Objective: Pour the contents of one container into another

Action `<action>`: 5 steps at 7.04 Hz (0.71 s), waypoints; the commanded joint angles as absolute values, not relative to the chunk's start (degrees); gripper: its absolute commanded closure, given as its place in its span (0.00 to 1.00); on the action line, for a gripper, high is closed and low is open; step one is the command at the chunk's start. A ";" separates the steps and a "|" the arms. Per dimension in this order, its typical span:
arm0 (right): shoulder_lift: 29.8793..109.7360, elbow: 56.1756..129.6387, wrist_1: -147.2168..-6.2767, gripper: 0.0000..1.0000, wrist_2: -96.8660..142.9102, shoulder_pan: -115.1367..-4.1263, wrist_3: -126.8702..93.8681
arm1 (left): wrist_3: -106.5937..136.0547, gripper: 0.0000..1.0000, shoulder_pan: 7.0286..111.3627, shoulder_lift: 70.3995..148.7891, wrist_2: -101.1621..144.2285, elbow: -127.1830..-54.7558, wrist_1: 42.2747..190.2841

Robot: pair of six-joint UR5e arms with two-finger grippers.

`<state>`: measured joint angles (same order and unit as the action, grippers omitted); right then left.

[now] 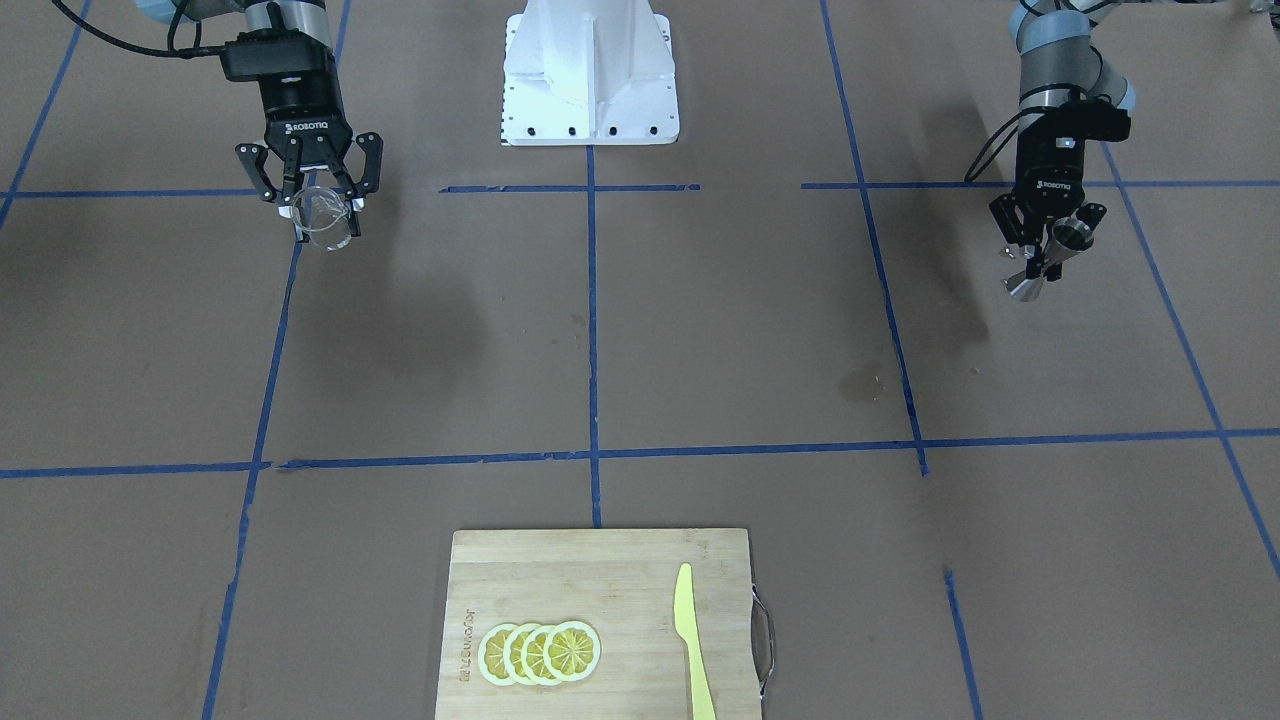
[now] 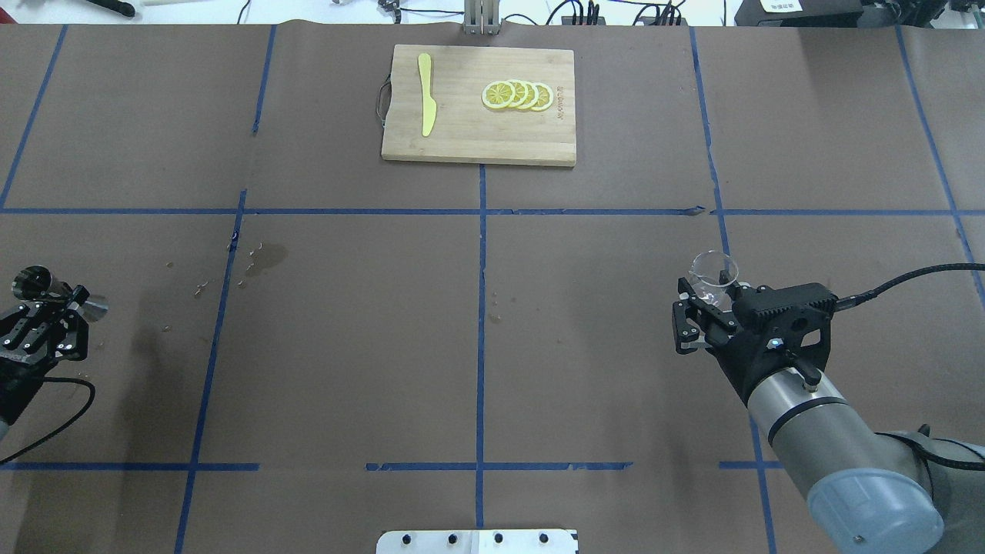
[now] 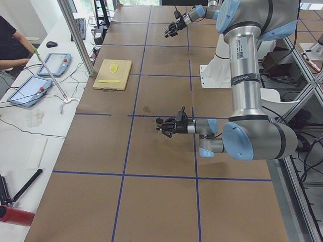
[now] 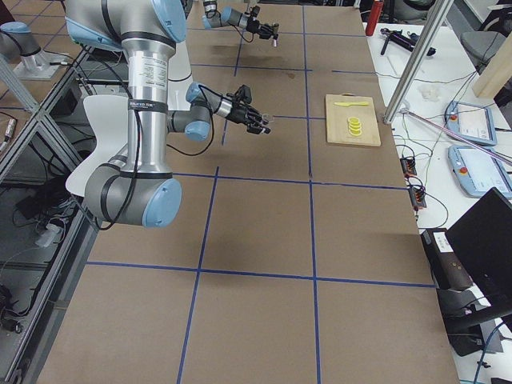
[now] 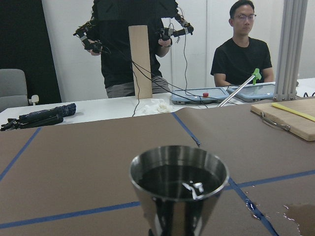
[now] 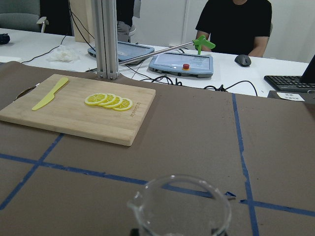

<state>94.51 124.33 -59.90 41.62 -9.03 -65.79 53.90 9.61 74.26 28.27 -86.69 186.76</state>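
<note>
The board (image 2: pixel 477 142) lies at the table's (image 2: pixel 346 346) far edge, mid-width, carrying the knife (image 2: pixel 425 104) and lemon slices (image 2: pixel 517 95). A broad stretch of brown surface runs between the two grippers, which hang above the table well apart, one toward each end. A few wet marks (image 2: pixel 262 258) sit on the left half.

The left gripper (image 1: pixel 1048 247) has its fingers pressed onto the narrow waist of the jigger (image 1: pixel 1026 287), both cups sticking out free (the wrist view shows dark liquid in the upper cup). The right gripper (image 1: pixel 325 212) pinches the glass (image 1: pixel 325 230) between its fingers, rim clear of the pads. The glass's mouth points up.
</note>
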 commanded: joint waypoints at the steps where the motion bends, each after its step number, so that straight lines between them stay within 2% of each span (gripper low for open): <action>1: 94.48 124.28 -59.94 1.00 41.57 -8.96 -65.74 | 54.84 1.00 9.23 74.79 29.95 -86.48 186.42; 5: 94.31 124.19 -59.94 1.00 41.57 -8.88 -65.74 | 56.78 1.00 8.88 74.79 33.13 -85.96 182.90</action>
<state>94.40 124.20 -59.94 41.57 -8.88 -65.78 56.16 8.99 74.79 32.98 -86.14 183.36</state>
